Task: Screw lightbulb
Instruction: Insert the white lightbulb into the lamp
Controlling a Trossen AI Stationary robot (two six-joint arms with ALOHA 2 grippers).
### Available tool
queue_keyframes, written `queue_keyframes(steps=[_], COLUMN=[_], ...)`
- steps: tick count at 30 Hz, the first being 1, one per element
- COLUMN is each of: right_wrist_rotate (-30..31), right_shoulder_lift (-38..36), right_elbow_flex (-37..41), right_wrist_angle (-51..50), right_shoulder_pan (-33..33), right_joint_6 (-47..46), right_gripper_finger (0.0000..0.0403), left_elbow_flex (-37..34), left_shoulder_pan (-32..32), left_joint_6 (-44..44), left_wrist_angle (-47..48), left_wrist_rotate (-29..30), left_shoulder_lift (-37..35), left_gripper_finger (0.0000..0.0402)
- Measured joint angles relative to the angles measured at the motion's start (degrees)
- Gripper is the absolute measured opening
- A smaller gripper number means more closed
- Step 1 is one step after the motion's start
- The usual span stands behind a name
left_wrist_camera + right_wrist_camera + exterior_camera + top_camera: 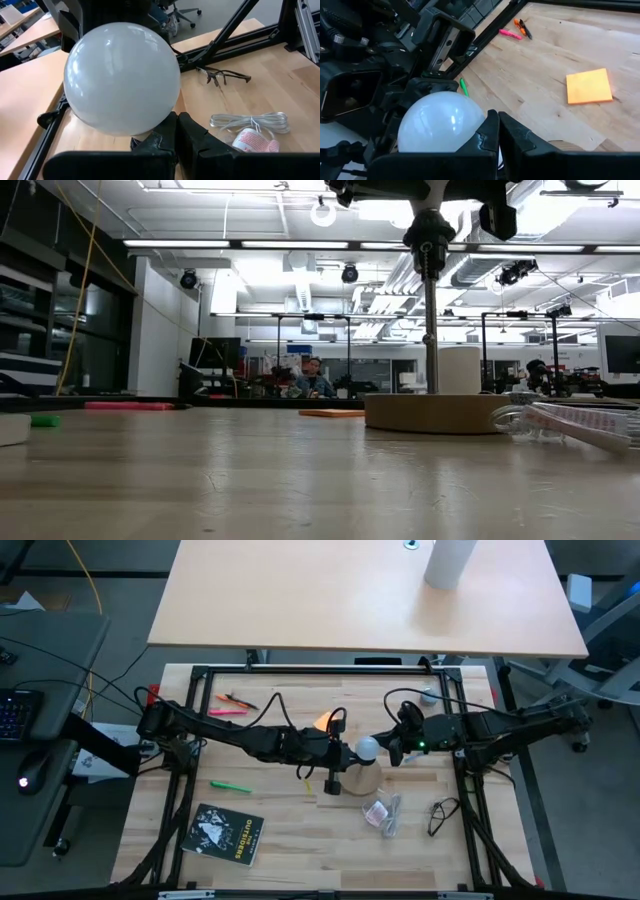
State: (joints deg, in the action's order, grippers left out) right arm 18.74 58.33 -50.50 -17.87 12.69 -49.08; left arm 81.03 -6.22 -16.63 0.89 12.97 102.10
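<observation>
The lightbulb (368,748) is a white frosted globe held above the table between my two grippers. It shows large in the left wrist view (122,77) and shows low in the right wrist view (437,122). Its threaded base is hidden. My left gripper (350,750) comes at it from the table's left, shut. My right gripper (386,750) comes from the right, also shut. Below them stands the tan wooden disc (435,412), from which a thin rod (431,330) rises to a black socket (430,235). My left gripper lies with its shut fingertips (170,125) against the lower side of the globe (160,107), coming slightly downward from the table's left. Nothing sits between the fingers. My right gripper lies with its shut fingertips (487,127) against the opposite side of the globe (470,122), slanting slightly down from the table's right. Nothing sits between its fingers either.
An orange note (325,722) lies behind the grippers. A see-through packet (382,812) and glasses (440,812) lie near right. A dark book (226,833) and a green marker (230,785) lie near left, and pink markers (228,710) far left.
</observation>
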Motion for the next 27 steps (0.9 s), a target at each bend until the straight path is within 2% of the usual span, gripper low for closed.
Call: queue_keyframes(steps=[11,17,24,27], right_wrist_rotate=[1.5,1.1,-2.9,-1.9], right_shoulder_lift=[0.0,-0.8,-1.3,-1.3], right_elbow_flex=[0.0,0.0,0.0,0.0], right_wrist_angle=[-1.0,-3.8,-2.7,-3.1], right_shoulder_pan=[2.4,2.9,4.8,6.2], right_joint_6=[-3.0,-4.9,-5.3,-6.5], right_gripper_finger=[0.0000,0.0000,0.0000,0.0000], left_elbow_flex=[-0.1,-0.1,0.0,0.1], left_shoulder_pan=[0.0,0.0,0.9,1.7], left_joint_6=[-0.9,-1.5,-1.1,-0.9], left_wrist_angle=[1.9,2.8,3.2,2.9], left_wrist_rotate=[-0.4,1.0,4.1,4.9], left_shoulder_lift=[-1.4,-1.6,-1.6,-1.6], left_gripper_finger=[0.0000,0.0000,0.0000,0.0000])
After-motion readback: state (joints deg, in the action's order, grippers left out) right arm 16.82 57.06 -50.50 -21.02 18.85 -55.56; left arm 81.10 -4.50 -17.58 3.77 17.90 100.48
